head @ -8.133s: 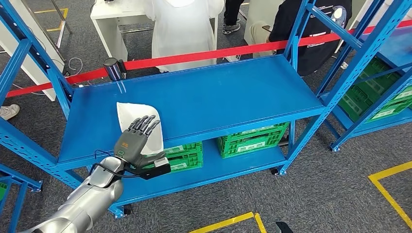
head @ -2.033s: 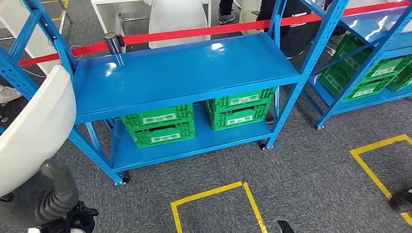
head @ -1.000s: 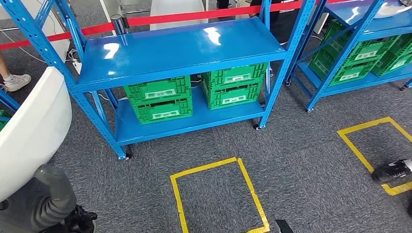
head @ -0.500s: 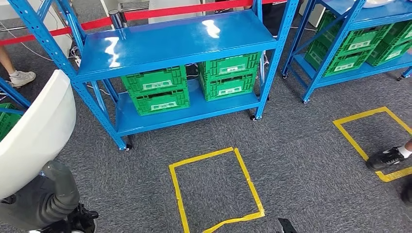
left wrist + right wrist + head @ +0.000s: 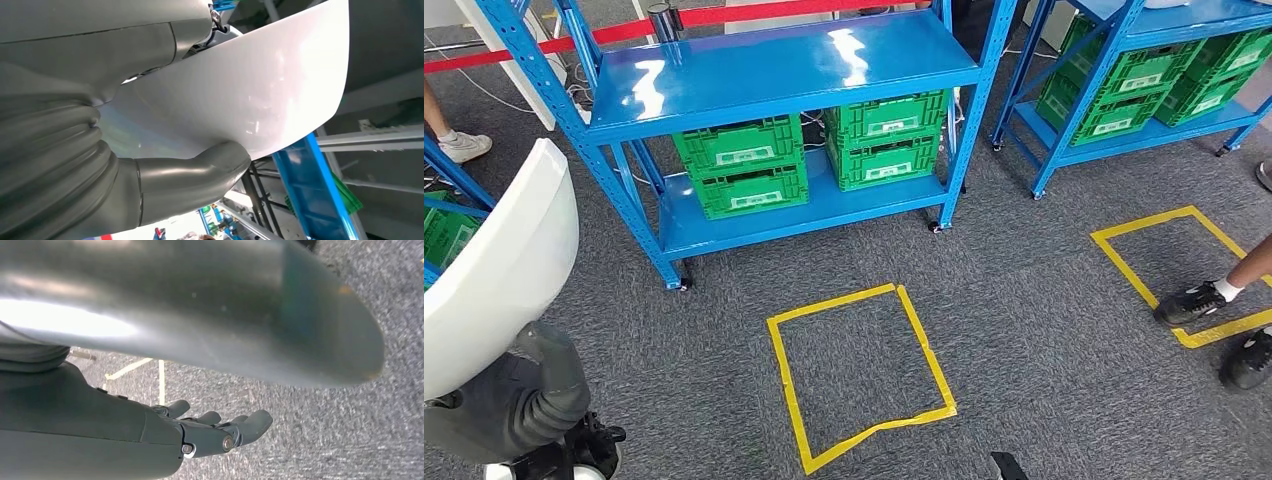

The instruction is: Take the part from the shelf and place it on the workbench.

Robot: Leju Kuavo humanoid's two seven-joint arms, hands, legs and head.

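Note:
The part (image 5: 494, 280) is a large curved white shell, held up at the lower left of the head view. My left hand (image 5: 516, 405) grips its lower end from beneath. In the left wrist view my left hand (image 5: 75, 150) presses its thick thumb against the part (image 5: 240, 95), and the shell hides the fingers behind it. The blue shelf (image 5: 774, 75) it came from stands ahead of me with its top board bare. My right hand (image 5: 210, 432) hangs over the grey carpet with its fingers loosely stretched out and nothing in them.
Green crates (image 5: 744, 165) fill the shelf's lower level. A second blue shelf (image 5: 1114, 60) with more crates stands at the right. A yellow tape square (image 5: 859, 375) marks the carpet in front. A person's shoes (image 5: 1189, 300) are at the right edge. Red barrier tape (image 5: 724, 15) runs behind.
The whole picture has shifted: the camera has drawn back, so the shelf sits higher and farther off. A person's feet have come further in at the right. The part stays in my left hand.

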